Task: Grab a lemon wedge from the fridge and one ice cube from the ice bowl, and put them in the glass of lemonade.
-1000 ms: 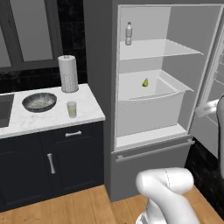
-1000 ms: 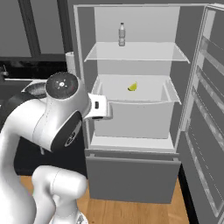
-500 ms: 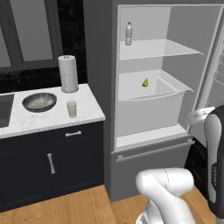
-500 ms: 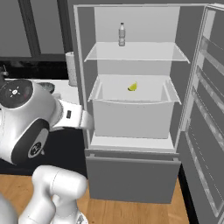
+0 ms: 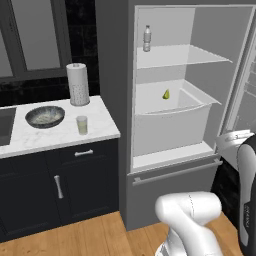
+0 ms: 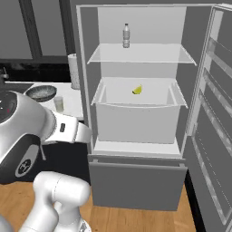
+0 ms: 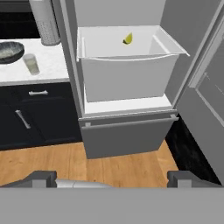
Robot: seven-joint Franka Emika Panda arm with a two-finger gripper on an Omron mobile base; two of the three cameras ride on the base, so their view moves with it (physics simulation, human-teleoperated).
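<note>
The fridge stands open, and the tiny yellow-green lemon wedge lies in its white drawer. On the marble counter to the left of the fridge, the glass of lemonade stands next to the dark ice bowl. My gripper is open and holds nothing. It hangs low and well back from the fridge, pointing at its lower part, with the drawer and wedge far ahead.
The fridge door swings out on the right. A bottle stands on the top shelf. A white paper-towel roll is behind the glass. Dark cabinets sit under the counter, over a wooden floor.
My arm has swung back and down: its big joint slid left in the right base view, and a link came into the right edge of the left base view. The jaws stayed open.
</note>
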